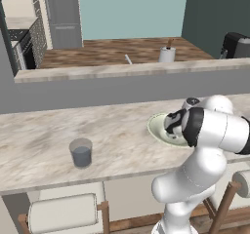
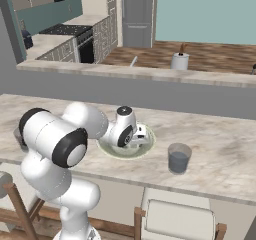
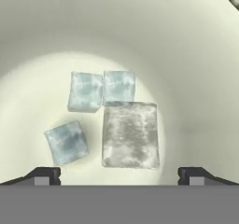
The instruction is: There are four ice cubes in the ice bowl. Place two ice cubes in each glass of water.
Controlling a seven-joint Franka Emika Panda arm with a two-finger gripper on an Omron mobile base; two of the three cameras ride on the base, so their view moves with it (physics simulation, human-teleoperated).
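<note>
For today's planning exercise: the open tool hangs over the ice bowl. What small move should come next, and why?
Probably lower the open tool onto the nearest ice cube and close. All four cubes lie in the ice bowl, and that one sits between the fingertips.

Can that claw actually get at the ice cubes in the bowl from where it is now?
Probably yes. The gripper hangs open right over the ice bowl, and the largest-looking ice cube lies between its fingertips with nothing covering it.

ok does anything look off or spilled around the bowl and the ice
Nothing looks spilled or damaged. All four translucent whitish ice cubes lie inside the shallow pale cream-green bowl; three touch in a cluster, one sits apart and turned askew. One cube looks bigger and greyer, likely nearer the camera. The open gripper hovers over them.
</note>
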